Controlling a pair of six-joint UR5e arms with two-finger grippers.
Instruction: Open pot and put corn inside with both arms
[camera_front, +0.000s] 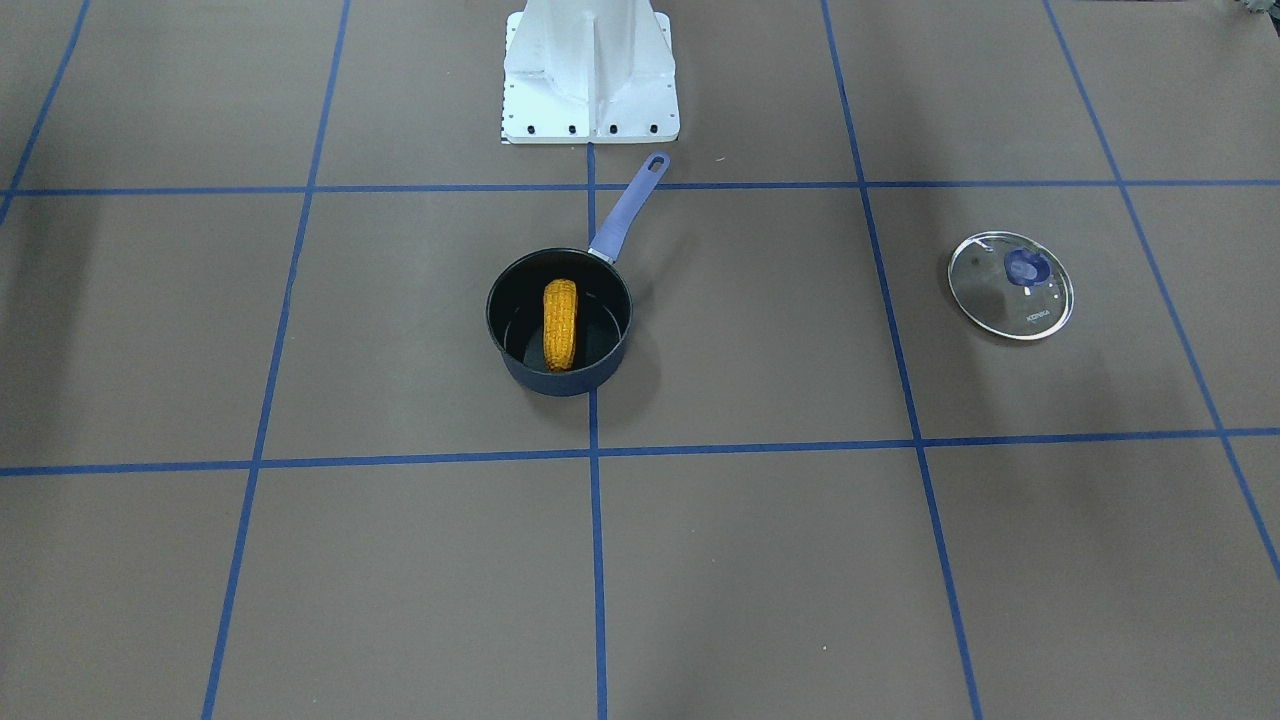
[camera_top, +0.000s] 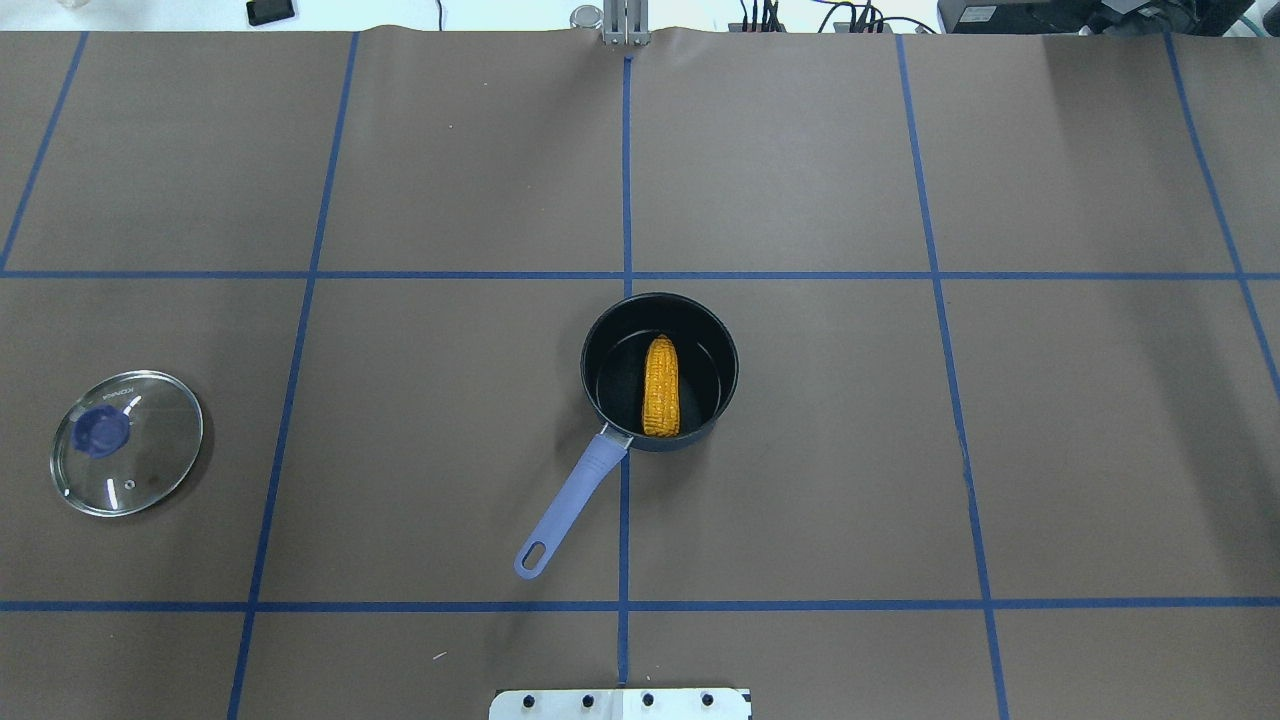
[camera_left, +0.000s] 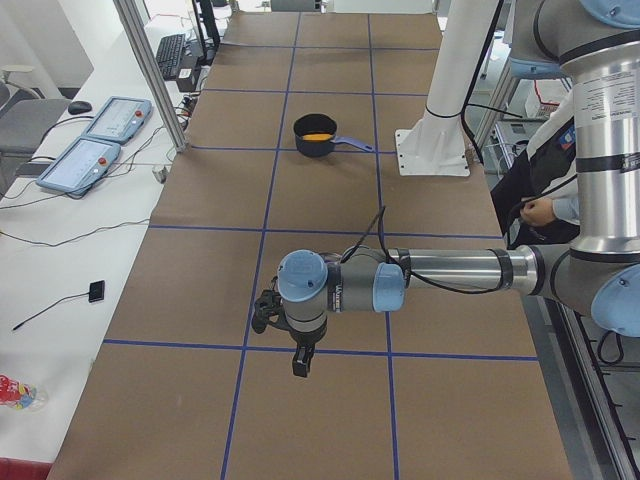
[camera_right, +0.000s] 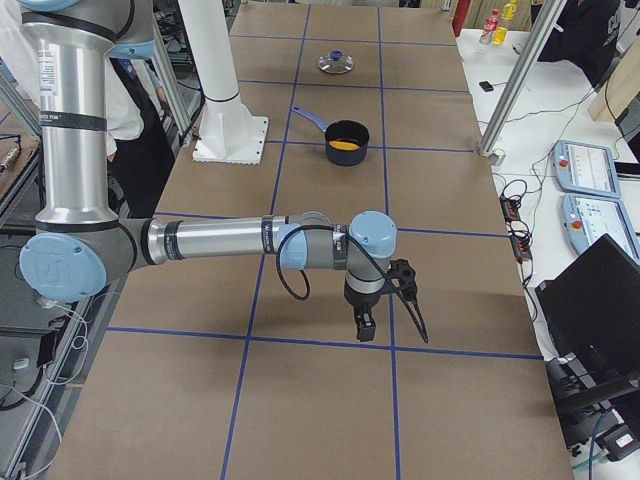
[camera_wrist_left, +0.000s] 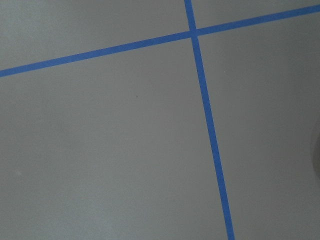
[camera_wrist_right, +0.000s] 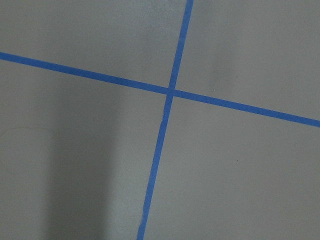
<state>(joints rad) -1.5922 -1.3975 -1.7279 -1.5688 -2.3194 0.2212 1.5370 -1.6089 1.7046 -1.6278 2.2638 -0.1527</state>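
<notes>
The orange-yellow corn (camera_front: 560, 323) lies inside the open dark pot (camera_front: 561, 382) at the table's middle; it also shows in the overhead view (camera_top: 660, 387). The pot's purple handle (camera_top: 570, 500) points toward the robot base. The glass lid (camera_top: 127, 442) with a blue knob lies flat on the table, far out on the robot's left. Both grippers are outside the overhead and front views. The left gripper (camera_left: 300, 362) hangs over the table's left end, the right gripper (camera_right: 366, 326) over its right end. I cannot tell whether either is open or shut. Both wrist views show only table.
The white robot base (camera_front: 590, 75) stands behind the pot. Blue tape lines divide the brown table. Teach pendants (camera_left: 90, 150) lie on the side bench. A person stands beside the robot (camera_left: 545, 200).
</notes>
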